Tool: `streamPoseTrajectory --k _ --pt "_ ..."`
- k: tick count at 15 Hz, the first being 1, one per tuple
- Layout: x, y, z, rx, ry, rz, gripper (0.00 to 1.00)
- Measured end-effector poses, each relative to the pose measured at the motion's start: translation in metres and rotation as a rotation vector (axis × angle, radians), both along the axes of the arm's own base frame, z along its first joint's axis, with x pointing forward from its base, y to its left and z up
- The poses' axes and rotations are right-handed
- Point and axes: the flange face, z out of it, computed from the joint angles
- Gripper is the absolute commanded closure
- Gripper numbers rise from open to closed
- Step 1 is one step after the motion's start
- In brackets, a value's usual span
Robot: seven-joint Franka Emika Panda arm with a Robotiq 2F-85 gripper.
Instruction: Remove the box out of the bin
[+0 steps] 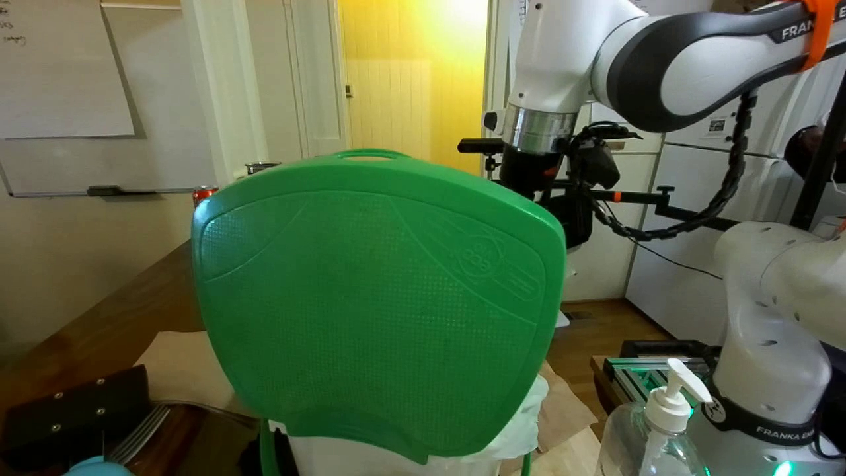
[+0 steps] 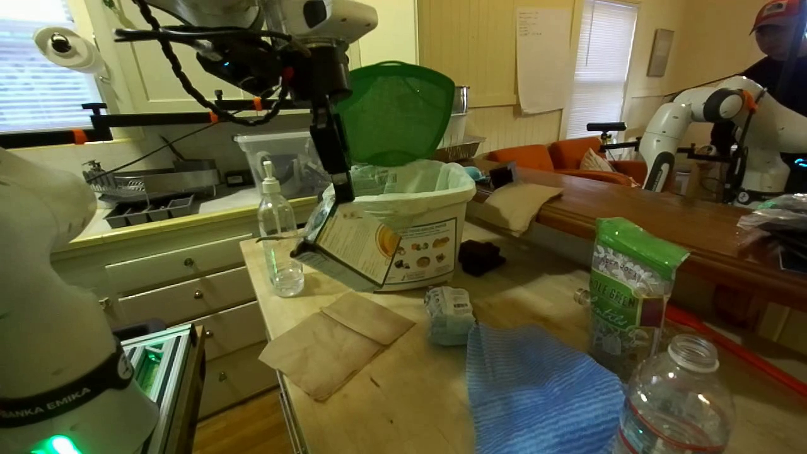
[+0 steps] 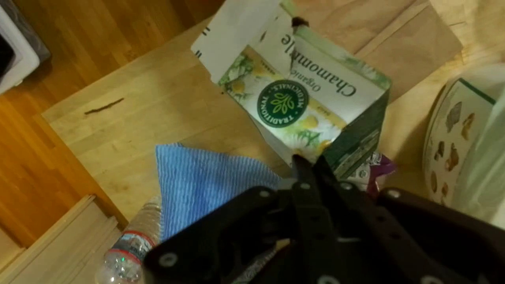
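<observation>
Pinching chamomile box (image 3: 305,92), apparently by corner, pincer (image 3: 311,159) nearly closed.

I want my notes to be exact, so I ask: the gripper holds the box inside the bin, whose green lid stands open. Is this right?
Not quite: the box is outside the bin, not inside. The wrist view shows it hanging beside the bin. The gripper does hold it, and the green lid stands open.

Beyond the gripper (image 2: 343,192), pale light filled a window (image 2: 38,91) and, in an exterior view, yellow light flared on a wall (image 1: 416,86). The wrist view blurred the dark gripper, leaving the box (image 3: 288,102) at its tips clearer.
</observation>
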Motion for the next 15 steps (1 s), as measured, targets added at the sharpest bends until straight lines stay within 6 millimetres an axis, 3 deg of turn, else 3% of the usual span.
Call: streamPoseTrajectory --k 7,15 --pt "-0.011 -0.057 -0.043 0.114 0.122 -0.019 0.99" --pt "0.012 -0.092 -0.099 0.162 0.283 -0.03 0.99"
